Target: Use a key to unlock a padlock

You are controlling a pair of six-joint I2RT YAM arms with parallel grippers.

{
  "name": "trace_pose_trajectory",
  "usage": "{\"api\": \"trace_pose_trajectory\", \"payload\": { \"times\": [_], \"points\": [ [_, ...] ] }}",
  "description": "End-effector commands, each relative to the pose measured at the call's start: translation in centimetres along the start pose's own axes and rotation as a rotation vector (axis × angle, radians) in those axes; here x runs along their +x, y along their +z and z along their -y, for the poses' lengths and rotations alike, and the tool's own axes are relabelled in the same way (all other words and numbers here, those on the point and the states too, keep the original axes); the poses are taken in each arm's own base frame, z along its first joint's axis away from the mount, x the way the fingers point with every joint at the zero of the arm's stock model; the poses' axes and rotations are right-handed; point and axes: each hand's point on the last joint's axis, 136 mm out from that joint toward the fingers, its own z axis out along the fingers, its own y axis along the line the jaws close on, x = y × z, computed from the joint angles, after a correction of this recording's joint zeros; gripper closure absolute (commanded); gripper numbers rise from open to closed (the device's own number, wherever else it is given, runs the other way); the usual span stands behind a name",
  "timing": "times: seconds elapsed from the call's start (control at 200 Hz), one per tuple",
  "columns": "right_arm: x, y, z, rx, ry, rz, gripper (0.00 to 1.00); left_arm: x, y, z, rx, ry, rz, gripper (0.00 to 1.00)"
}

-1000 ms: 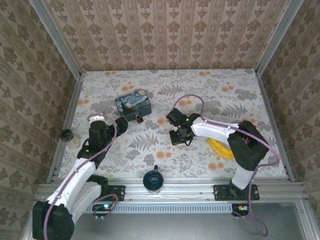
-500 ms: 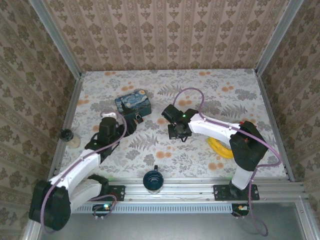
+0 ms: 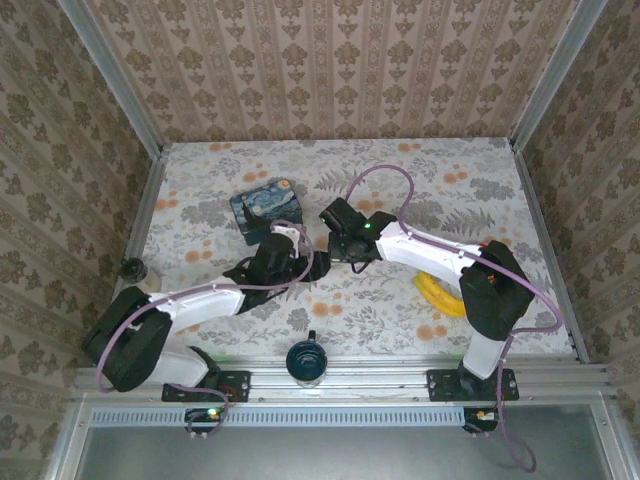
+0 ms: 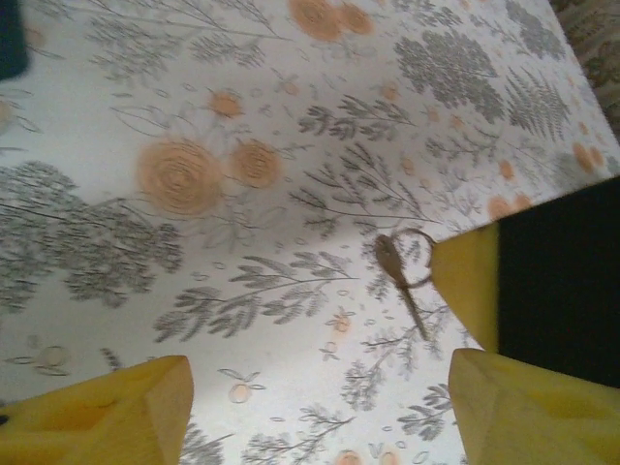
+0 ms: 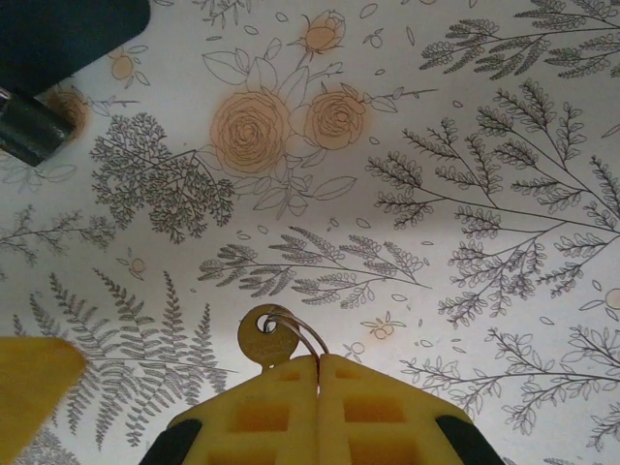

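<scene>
Padlock [image 5: 27, 128], one: a small dark rounded body cut by the left edge of the right wrist view, on the tablecloth just beside the corner of the blue box; too cropped to tell how its shackle stands

Key [image 5: 263, 345], one: brass-coloured, round head, threaded on one thin wire ring [image 5: 298, 334]. The head and ring stick out past the fingertips that hold it, and the padlock lies well apart from it, up and to the left. In the left wrist view the key [image 4: 392, 260] points its blade down and to the right.

Right gripper [image 5: 318, 366], one: two yellow fingers pressed together, pinching the key by its wire ring. From above it [image 3: 338, 248] sits mid-table, just right of the box.

Left gripper [image 4: 320, 412], one: two yellow fingers spread wide, holding nothing, with the key and the right gripper's finger between and beyond them. From above it [image 3: 305, 265] lies low and close beside the right gripper.

Blue box [image 3: 268, 207], one: starry-night print, left of centre on the table, near both grippers.

Banana [image 3: 441, 296], one: on the right, beside the right arm.

Mug [image 3: 305, 360], one: dark blue, at the near edge between the arm bases.

Small jar [image 3: 133, 270], one: dark top, at the left rail.

Tablecloth [image 3: 450, 190], one: pale, with grey ferns and orange roses
</scene>
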Motion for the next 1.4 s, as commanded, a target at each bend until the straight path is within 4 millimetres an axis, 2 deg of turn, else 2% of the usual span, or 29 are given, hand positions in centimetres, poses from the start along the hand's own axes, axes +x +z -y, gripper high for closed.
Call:
{"api": "trace_pose_trajectory", "payload": {
  "times": [0.0,0.165,0.255,0.31,0.48,0.64,0.94,1.22,1.395],
  "points": [
    [-0.7,-1.0,-0.7,-0.060,0.054,0.019,1.00,-1.6,0.4,2.6,0.101,0.015,0.055,0.34],
    [-1.1,-1.3,-1.4,-0.111,0.081,0.027,1.00,-0.9,0.8,2.5,0.113,0.015,0.040,0.43],
    [-1.2,-1.5,-1.6,-0.138,0.098,0.025,1.00,-0.4,0.9,2.1,0.110,0.015,0.030,0.53],
    [-1.3,-1.6,-1.8,-0.152,0.106,0.024,1.00,0.0,1.0,1.9,0.110,0.015,0.027,0.55],
    [-1.6,-1.8,-1.9,-0.177,0.128,0.025,1.00,0.2,0.3,1.9,0.166,-0.001,0.086,0.55],
    [-1.8,-2.0,-1.6,-0.180,0.142,0.031,1.00,0.2,-0.8,1.4,0.169,-0.012,0.131,0.46],
    [-1.8,-1.9,-2.1,-0.201,0.152,0.026,1.00,-0.2,-0.4,3.4,0.221,0.046,0.114,0.31],
    [-1.7,-2.5,-2.6,-0.235,0.159,0.014,1.00,-0.5,0.8,3.4,0.212,0.057,0.129,0.37],
    [-0.7,-2.8,-2.8,-0.265,0.164,-0.030,1.00,-1.0,1.6,2.5,0.176,0.048,0.171,0.51]
  ]
}}
